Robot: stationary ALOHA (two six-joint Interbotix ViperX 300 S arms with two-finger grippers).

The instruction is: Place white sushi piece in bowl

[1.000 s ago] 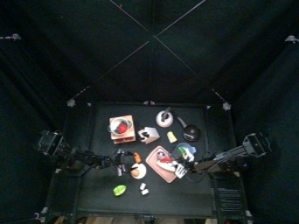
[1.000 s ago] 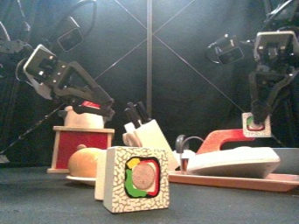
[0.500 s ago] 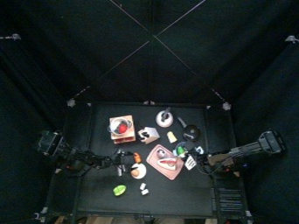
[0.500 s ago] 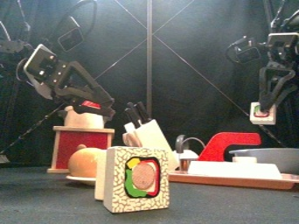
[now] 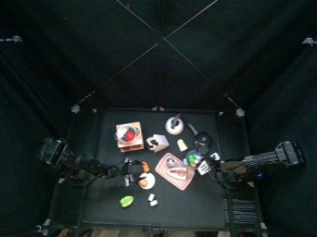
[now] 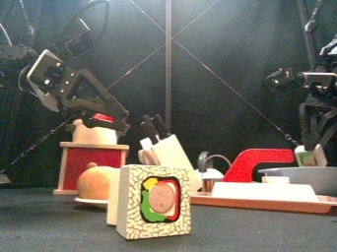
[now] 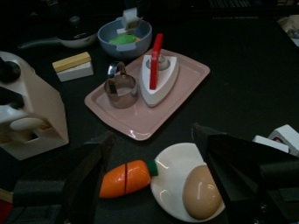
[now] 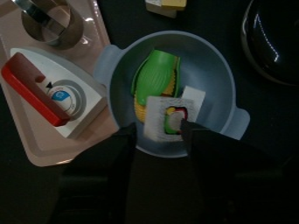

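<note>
The right gripper (image 8: 170, 131) hangs directly over the light-blue bowl (image 8: 222, 83), its jaws closed narrowly on the white sushi piece (image 8: 170, 115), which is held just above the bowl's floor beside a green piece (image 8: 156, 74) already lying inside. In the front view the same gripper (image 6: 312, 156) sits low at the right of the table, the sushi piece (image 6: 305, 157) showing white between its jaws. The bowl stands just beside a pink tray (image 8: 30, 131), which carries a white-and-red iron-shaped toy (image 8: 52, 92) and a small metal cup (image 8: 55, 19). The left gripper (image 7: 149, 162) rests on the other side of the table with its jaws spread wide, above a white plate (image 7: 176, 166) holding an egg (image 7: 202, 192), with a toy carrot (image 7: 128, 178) just beside it.
</note>
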